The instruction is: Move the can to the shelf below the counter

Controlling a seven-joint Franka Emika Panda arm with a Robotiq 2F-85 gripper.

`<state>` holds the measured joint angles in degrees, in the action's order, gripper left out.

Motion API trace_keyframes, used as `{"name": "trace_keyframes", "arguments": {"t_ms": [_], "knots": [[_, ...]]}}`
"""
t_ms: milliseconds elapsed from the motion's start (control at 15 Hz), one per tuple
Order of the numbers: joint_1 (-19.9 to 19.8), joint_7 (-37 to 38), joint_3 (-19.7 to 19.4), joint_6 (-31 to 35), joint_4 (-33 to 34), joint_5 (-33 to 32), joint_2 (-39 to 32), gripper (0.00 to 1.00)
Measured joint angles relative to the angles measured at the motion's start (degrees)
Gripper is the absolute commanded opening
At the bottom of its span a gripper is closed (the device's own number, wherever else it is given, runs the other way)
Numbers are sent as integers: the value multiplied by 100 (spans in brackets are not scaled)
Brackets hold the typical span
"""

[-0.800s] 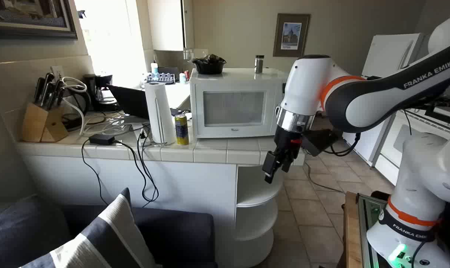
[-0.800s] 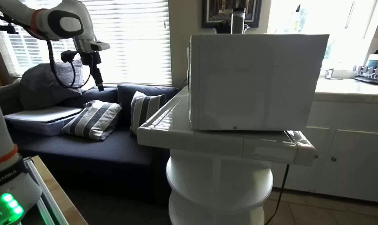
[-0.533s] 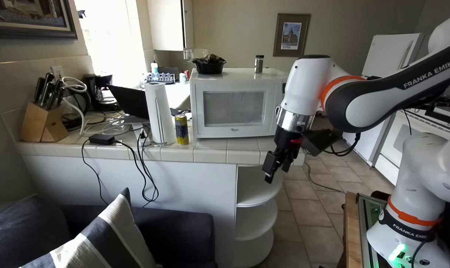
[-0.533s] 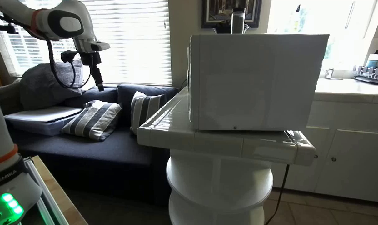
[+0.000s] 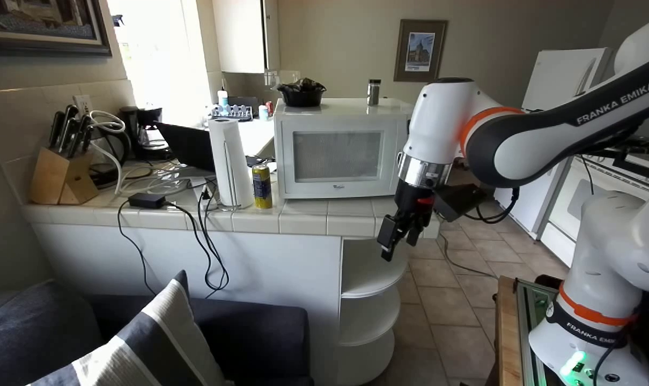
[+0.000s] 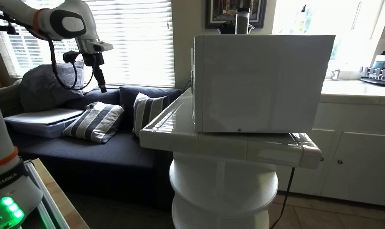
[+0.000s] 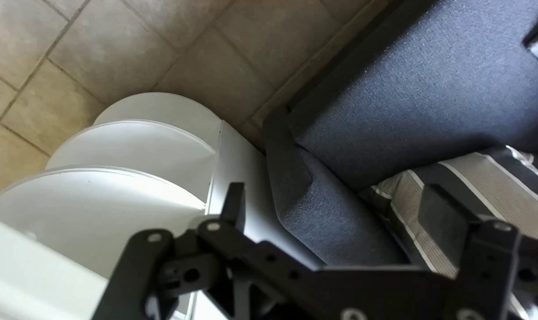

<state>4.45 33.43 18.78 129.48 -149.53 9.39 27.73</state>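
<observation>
The can (image 5: 262,186), yellow and dark blue, stands upright on the counter (image 5: 303,224) beside the white paper-towel roll. It is hidden in the other views. The shelf (image 5: 370,273), a white rounded top tier, sits under the counter's end; it also shows in an exterior view (image 6: 226,190) and the wrist view (image 7: 95,209). My gripper (image 5: 399,248) is open and empty, pointing down in front of the counter's end, well to the right of the can. It also shows in an exterior view (image 6: 102,88) and in the wrist view (image 7: 340,209), fingers wide apart.
A microwave (image 5: 346,155) stands on the counter right of the can, with a jar (image 5: 374,92) and a black bowl (image 5: 302,94) on top. Cables (image 5: 209,246) hang over the counter's front. A dark sofa (image 5: 249,332) with a striped pillow (image 5: 142,332) stands below.
The arm and gripper have shifted very slightly, a little left and up in an exterior view. The can has not moved. The gripper stays open.
</observation>
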Motion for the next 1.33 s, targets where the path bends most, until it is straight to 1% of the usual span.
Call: {"name": "trace_keyframes", "arguments": {"t_ms": [133, 267, 467, 667, 800, 933, 1133, 1333], "knots": [[-207, 197, -91, -41, 230, -210, -174, 100], [-499, 469, -135, -72, 629, -621, -466, 100], [-828, 1094, -132, -318, 1548, -1393, -1104, 100], [-864, 2030, -122, -637, 2594, -2228, -1912, 100], [-769, 2691, -141, -733, 3271, -2760, -2477, 100], [-541, 3385, -238, -914, 3976, -3318, -3060, 100], [0, 4203, -520, -1392, 4978, -3878, -3859, 100], [603, 4866, -891, -2033, 5962, -4324, -4597, 100]]}}
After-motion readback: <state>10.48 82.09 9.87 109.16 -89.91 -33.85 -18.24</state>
